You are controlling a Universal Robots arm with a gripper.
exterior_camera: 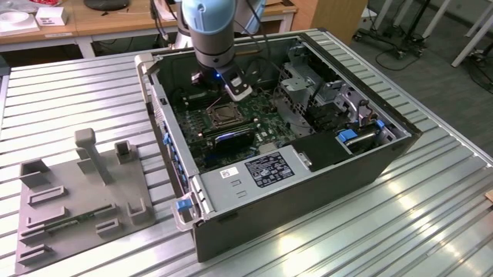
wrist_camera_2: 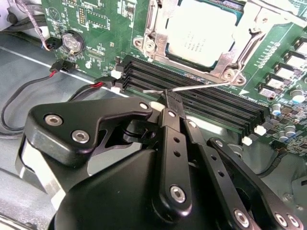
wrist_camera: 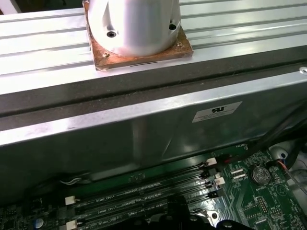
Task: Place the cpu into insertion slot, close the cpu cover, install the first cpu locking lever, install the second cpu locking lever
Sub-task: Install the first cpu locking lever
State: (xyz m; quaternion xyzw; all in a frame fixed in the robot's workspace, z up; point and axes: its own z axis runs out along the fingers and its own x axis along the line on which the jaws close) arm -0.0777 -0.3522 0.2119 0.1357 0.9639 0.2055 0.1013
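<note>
- Top of the case [exterior_camera: 308, 196] is open: free descent to the motherboard [exterior_camera: 266, 109].
- Exterior view's right: a tall drive cage [exterior_camera: 304, 86] bounds the board.
- The memory slots [wrist_camera_2: 216, 108] lie just beside the cpu cover [wrist_camera_2: 229, 57]; a thin locking lever [wrist_camera_2: 201, 86] crosses above them, apparently at the gripper [wrist_camera_2: 169, 101].
- The cables [wrist_camera_2: 60, 68] crowd the case wall [wrist_camera: 144, 139].

Takes in a round silver base [wrist_camera: 136, 24] on a coppery plate [wrist_camera: 144, 56] atop the ribbed table [wrist_camera: 249, 24]. Catches mid-frame a grey case wall [wrist_camera: 144, 139] bearing a white label [wrist_camera: 217, 111]. Picks up at the opposite frame edge a green board [wrist_camera: 264, 206] with black memory slots [wrist_camera: 144, 201] and a coin cell [wrist_camera: 260, 174].
</note>
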